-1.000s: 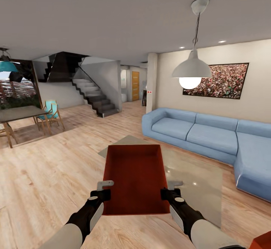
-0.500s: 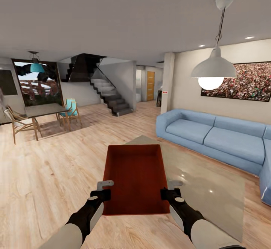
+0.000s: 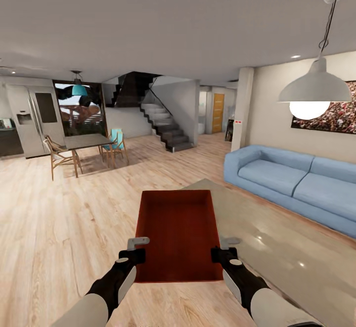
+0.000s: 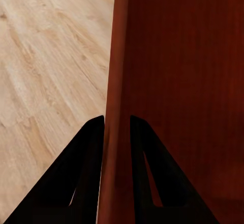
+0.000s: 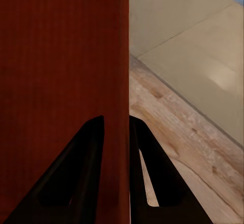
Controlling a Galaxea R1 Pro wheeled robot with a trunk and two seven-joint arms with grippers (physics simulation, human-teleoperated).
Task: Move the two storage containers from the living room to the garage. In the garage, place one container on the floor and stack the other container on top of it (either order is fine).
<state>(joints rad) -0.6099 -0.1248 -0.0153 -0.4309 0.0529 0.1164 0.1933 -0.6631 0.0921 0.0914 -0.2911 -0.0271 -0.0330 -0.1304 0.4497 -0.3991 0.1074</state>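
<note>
I hold one orange-red storage container point(image 3: 178, 233) level in front of me, above the living room's light wood plank floor. My left gripper point(image 3: 134, 254) is shut on its left wall, and my right gripper point(image 3: 219, 253) is shut on its right wall. The left wrist view has that wall point(image 4: 116, 132) pinched between the two dark fingers point(image 4: 86, 168). The right wrist view has the container's other wall point(image 5: 118, 132) clamped between the fingers point(image 5: 145, 168) in the same way. The bin is lidless and holds nothing.
A blue sofa point(image 3: 291, 181) runs along the right, with a pale rug point(image 3: 277, 248) before it. Dining table and chairs point(image 3: 84, 149) stand at the left, a fridge point(image 3: 32, 124) behind. Dark stairs point(image 3: 165, 126) and an orange-wood door point(image 3: 217, 113) lie ahead. A pendant lamp point(image 3: 316, 92) hangs at the right.
The whole view has swung to the left: sofa, lamp and stairs have shifted right, and the fridge has come into sight. Both grippers keep the same hold on the container.
</note>
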